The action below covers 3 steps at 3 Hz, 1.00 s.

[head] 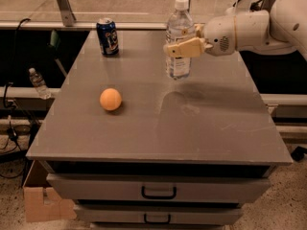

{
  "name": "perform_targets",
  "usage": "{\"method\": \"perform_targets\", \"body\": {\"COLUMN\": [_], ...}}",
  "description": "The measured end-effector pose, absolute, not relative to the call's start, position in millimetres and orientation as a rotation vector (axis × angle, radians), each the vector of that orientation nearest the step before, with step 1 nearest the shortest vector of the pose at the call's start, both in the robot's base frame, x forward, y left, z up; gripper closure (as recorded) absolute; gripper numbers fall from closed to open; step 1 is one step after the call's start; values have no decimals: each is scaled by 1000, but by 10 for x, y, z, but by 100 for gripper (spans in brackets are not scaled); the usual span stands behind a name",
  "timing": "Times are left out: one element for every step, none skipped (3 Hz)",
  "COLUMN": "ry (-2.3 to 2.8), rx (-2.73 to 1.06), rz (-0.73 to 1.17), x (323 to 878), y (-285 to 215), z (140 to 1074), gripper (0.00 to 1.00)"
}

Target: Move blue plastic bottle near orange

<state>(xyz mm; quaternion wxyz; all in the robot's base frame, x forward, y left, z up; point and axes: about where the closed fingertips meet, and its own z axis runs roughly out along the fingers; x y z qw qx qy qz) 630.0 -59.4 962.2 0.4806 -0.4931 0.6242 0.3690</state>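
Nearest, two drawers with dark handles are seen under the counter; a cardboard box is set on the floor at the lower left.

Further in, on the left part of the counter, the orange is found lying alone; off the left edge and lower down, a small clear bottle is stood.

Beyond, right of centre, the blue plastic bottle is held upright by the hand, which is carried in from the right on a white arm; one tan finger is laid across the bottle's front at mid-height, and the hand is judged closed on it; whether the base is touching the counter or just clear of it cannot be told. The bottle is well apart from the orange.

Farthest, a blue can is stood near the back left.

Several slips are to be feared. If the base is dragged, it could catch and the tall bottle could be tipped in the grip; if it is set down too close, the round orange could be nudged and sent rolling toward an edge; if the path is swung too far back, the can could be struck.

No writing can be read on the bottle; its label is partly hidden by the finger. Pale marks are seen on the can, but no brand can be made out.
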Motion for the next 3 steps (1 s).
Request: {"method": "perform_targets", "body": {"ry": [1477,1397,1322], "rx": [-1267,-1325,-1367], "rz": [1026,1144,1208], "x": [5863,5567,5385], "y": [-226,163,430], "z": [9411,9304,9241], "gripper": [100,100,100]}}
